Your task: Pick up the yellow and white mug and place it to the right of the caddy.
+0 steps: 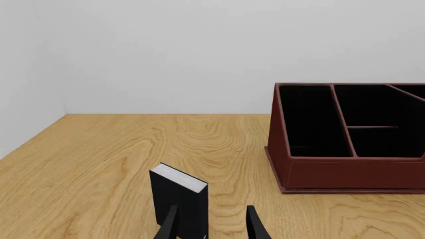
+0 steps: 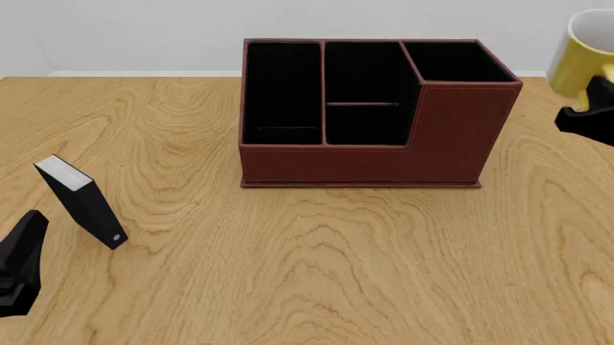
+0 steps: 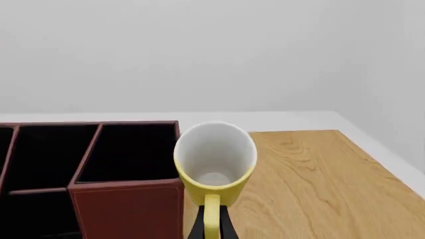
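Observation:
The yellow and white mug (image 2: 579, 56) hangs tilted in the air at the far right, above the table and just right of the caddy's taller corner. My right gripper (image 2: 587, 100) is shut on its yellow loop handle (image 3: 211, 216). The right wrist view looks into the mug's white inside (image 3: 216, 159), with a black finger on each side of the handle. The caddy (image 2: 364, 154), a dark red-brown box with black-lined compartments, stands at the table's middle back. My left gripper (image 1: 212, 226) is open and low at the near left, holding nothing.
A small black-and-white book-like box (image 2: 85, 205) stands upright just ahead of the left gripper, also seen close up as the box (image 1: 179, 196) in the left wrist view. The wooden table (image 2: 317, 266) ends at a white wall behind the caddy.

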Robot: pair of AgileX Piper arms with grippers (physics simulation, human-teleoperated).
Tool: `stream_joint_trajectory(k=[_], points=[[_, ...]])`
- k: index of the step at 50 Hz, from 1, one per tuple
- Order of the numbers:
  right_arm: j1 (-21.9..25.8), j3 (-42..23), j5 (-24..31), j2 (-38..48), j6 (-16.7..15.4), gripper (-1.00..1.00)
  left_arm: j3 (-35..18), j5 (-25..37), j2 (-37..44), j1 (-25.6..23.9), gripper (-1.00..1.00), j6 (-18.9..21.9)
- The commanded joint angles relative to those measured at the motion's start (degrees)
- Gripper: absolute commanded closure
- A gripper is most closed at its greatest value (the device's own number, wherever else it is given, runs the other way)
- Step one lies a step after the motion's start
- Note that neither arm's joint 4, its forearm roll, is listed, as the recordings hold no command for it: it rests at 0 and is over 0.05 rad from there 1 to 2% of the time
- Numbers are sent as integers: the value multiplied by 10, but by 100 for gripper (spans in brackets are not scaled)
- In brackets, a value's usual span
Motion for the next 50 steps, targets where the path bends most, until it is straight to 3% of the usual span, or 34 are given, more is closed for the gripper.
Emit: stream_joint_trajectory(k=[1,50], points=[[-7,5,-26,30,9,100,0,0,0,0,-100,0],[-24,32,-144,186,18,100,0,0,0,0,-100,0]])
